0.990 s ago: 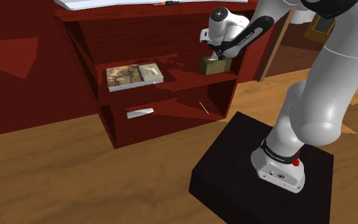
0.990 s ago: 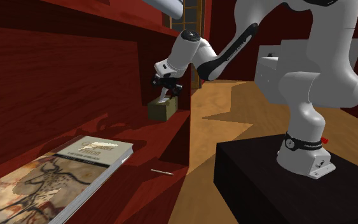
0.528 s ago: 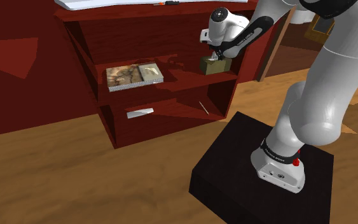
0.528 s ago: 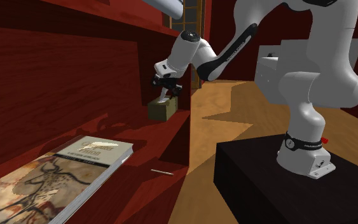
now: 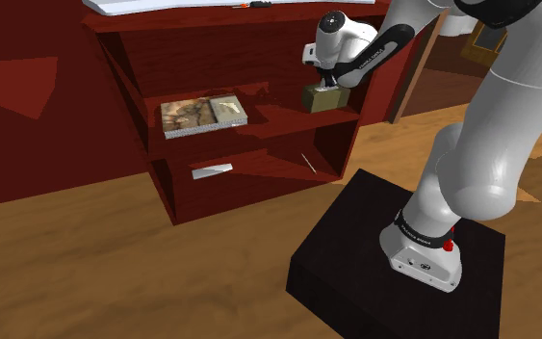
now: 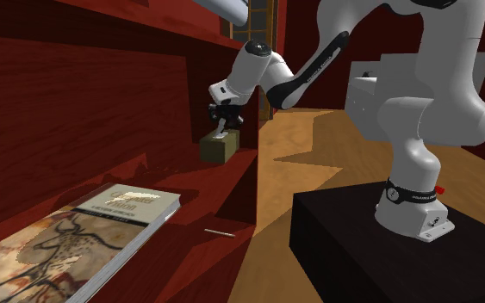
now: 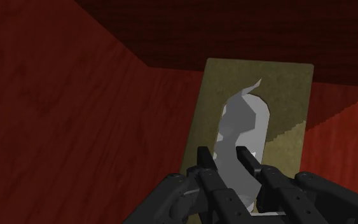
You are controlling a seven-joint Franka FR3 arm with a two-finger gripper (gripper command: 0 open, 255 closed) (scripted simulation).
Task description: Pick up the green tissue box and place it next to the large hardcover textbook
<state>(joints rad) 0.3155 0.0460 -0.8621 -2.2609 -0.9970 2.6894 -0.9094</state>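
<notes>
olive-green rectangular tissue box point(image 5: 322, 98), grey-white tissue point(image 7: 241, 127) poking from its top, at dark red wooden bookcase point(image 5: 283, 121) middle shelf's end by shoulder view's right, all-black gripper point(image 7: 223, 153) pinched narrow on that tissue, large picture-cover hardcover book point(image 5: 204, 114) flat mid-shelf

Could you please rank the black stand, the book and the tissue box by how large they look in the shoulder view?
1. stand: clearly the largest, though it is also nearest the camera.
2. book: mid-sized, lying flat on the shelf.
3. tissue box: the smallest, on the same shelf.
</notes>
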